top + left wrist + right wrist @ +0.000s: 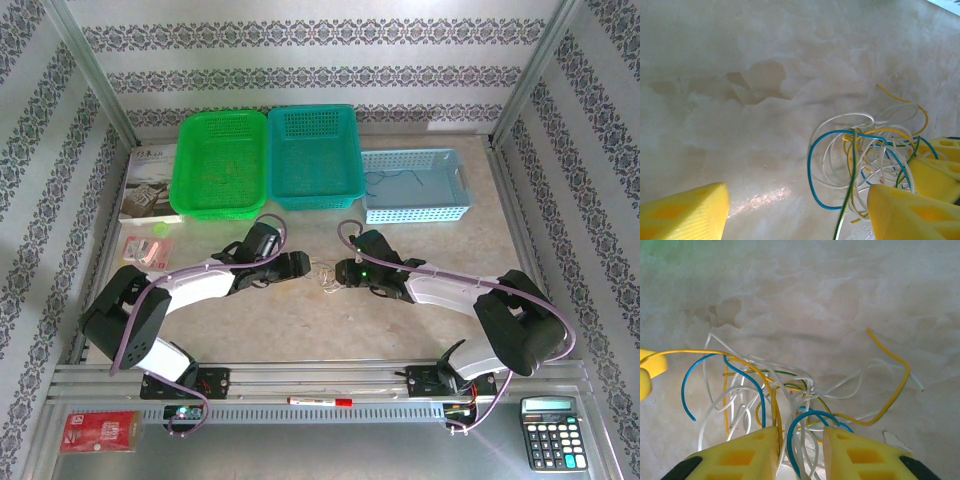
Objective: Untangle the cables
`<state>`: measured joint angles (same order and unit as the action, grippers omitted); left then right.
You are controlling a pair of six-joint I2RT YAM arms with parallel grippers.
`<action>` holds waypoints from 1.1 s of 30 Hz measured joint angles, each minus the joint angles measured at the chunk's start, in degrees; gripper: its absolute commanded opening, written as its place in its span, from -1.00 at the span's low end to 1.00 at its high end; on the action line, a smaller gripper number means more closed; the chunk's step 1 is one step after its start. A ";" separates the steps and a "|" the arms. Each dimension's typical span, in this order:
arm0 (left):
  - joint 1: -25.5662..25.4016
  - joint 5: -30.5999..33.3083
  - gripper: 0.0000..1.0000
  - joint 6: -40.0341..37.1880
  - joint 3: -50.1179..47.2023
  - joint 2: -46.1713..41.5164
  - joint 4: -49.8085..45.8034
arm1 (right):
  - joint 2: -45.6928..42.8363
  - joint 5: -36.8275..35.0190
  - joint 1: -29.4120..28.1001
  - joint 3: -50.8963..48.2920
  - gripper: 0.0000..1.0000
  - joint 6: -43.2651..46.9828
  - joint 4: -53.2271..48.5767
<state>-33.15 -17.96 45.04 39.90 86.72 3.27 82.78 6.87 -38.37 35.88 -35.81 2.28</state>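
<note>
The cables [325, 276] are a small tangle of thin blue, yellow, green and white wires lying on the table between my two grippers. My left gripper [303, 265] is just left of the tangle. In the left wrist view its jaws [799, 200] stand wide apart, and the cables [865, 160] lie by the right finger [910, 212], with a green strand running down between the fingers. My right gripper [342, 272] reaches in from the right. Its yellow fingers [740, 457] stand partly apart with blue, white and yellow strands of the cables [790, 400] passing loosely through the gap.
At the back stand a green basket [220, 160], a teal basket [315, 155] and a pale blue basket [415, 185] with a thin wire in it. A booklet [150, 185] lies at the back left. A red marker [320, 401] lies on the near rail, and a calculator lies in front of it at the right.
</note>
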 measured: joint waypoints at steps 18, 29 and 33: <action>-0.57 -0.04 -0.29 0.02 1.73 2.32 2.75 | 0.00 -0.02 0.02 -0.04 -0.40 0.00 0.24; -1.38 -0.48 -1.00 0.33 1.75 2.05 3.21 | 0.00 -0.04 0.02 -0.37 -0.38 -0.02 0.61; -1.38 -0.79 -1.00 0.44 3.13 -3.37 0.87 | -0.02 -0.24 0.39 -1.16 -0.38 0.00 0.79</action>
<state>-34.52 -18.74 45.47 43.03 83.35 4.14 82.76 6.63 -37.98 34.72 -35.81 3.07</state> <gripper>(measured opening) 0.057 0.311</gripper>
